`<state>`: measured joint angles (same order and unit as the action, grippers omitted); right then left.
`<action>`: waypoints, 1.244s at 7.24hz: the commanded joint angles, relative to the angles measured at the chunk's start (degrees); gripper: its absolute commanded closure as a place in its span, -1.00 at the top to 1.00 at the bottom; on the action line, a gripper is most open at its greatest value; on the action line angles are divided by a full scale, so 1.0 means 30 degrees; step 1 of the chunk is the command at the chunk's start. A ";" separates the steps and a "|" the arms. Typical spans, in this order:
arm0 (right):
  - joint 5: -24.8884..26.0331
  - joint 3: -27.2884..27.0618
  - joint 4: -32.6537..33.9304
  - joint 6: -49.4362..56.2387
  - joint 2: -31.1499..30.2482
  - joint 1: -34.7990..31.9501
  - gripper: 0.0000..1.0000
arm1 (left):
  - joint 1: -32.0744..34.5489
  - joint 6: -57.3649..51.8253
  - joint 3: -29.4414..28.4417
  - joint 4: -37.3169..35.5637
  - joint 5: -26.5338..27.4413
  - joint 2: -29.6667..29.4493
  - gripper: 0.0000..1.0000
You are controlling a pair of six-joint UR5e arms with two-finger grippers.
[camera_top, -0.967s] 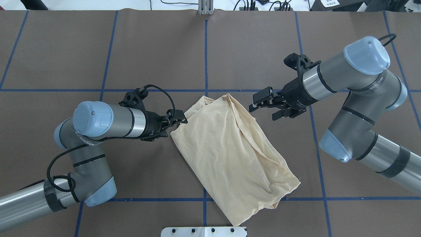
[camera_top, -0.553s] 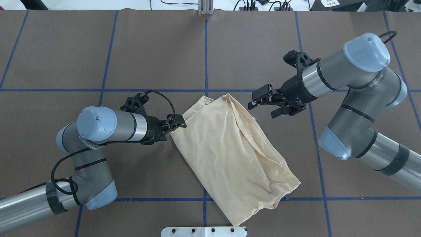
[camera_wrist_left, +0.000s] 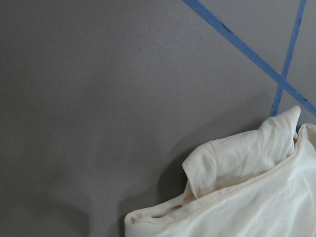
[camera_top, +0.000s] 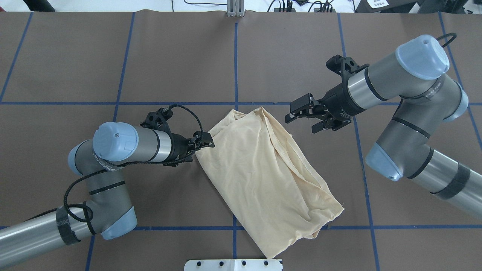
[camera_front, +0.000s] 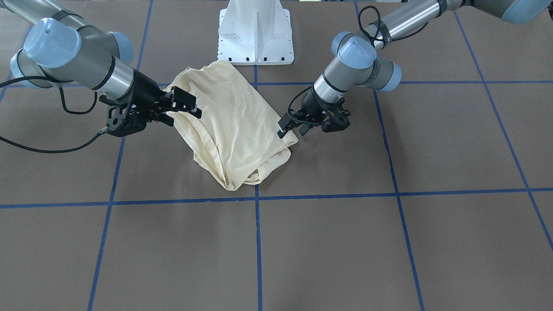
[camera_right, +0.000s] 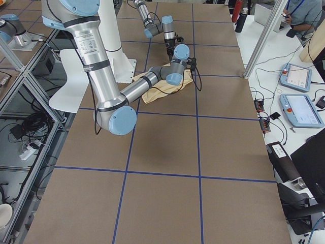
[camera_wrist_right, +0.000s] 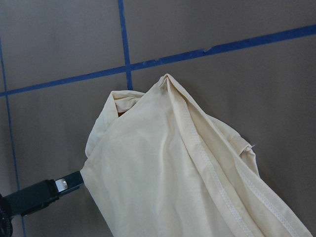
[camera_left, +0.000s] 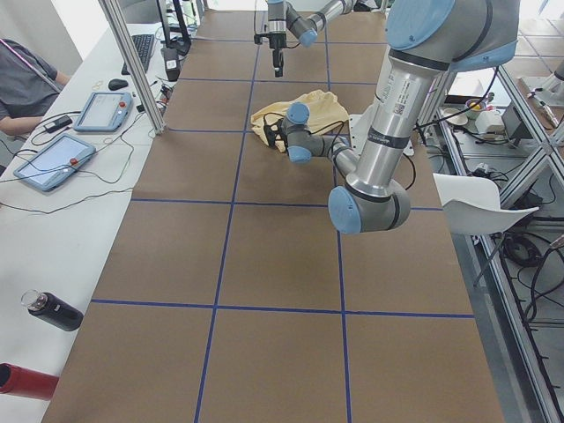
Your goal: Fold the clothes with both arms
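Observation:
The clothes [camera_top: 263,169] are one cream shirt, bundled into a slanted oblong on the brown table; they also show in the front view [camera_front: 233,121] and in both wrist views [camera_wrist_left: 237,197] [camera_wrist_right: 173,173]. No print shows. My left gripper [camera_top: 207,145] [camera_front: 288,129] sits low at the shirt's upper left edge, apparently open. One of its fingers [camera_wrist_right: 49,192] lies against the cloth edge. My right gripper [camera_top: 301,118] [camera_front: 183,108] hovers open beside the shirt's far right corner, holding nothing.
The white pedestal base [camera_front: 255,34] [camera_top: 233,264] stands just in front of the shirt's near end. Blue tape lines [camera_top: 235,67] grid the table. Along a side desk lie tablets [camera_left: 53,159] and bottles [camera_left: 53,310], and a person [camera_left: 22,75] sits there.
My left arm's elbow has swung right and its gripper has slid slightly along the shirt's edge. The right gripper has drifted a little up and away. The shirt has not moved.

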<state>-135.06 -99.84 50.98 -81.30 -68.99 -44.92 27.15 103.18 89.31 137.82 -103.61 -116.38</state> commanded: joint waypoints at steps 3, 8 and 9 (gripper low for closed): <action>-0.0040 0.0029 0.0029 0.0000 0.0000 -0.0084 1.00 | -0.0085 0.0000 -0.0414 -0.0033 -0.0004 -0.0258 0.77; -0.0069 0.0029 0.0029 0.0000 -0.0029 -0.0260 1.00 | -0.0085 0.0029 -0.0531 -0.0033 -0.0004 -0.0522 0.23; -0.0069 0.0029 0.0029 0.0000 -0.0029 -0.0260 1.00 | -0.0056 0.0029 -0.0531 -0.0033 -0.0004 -0.0522 -0.15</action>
<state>-135.26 -99.76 51.06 -81.30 -69.07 -45.65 26.90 103.24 87.72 137.73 -103.62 -117.90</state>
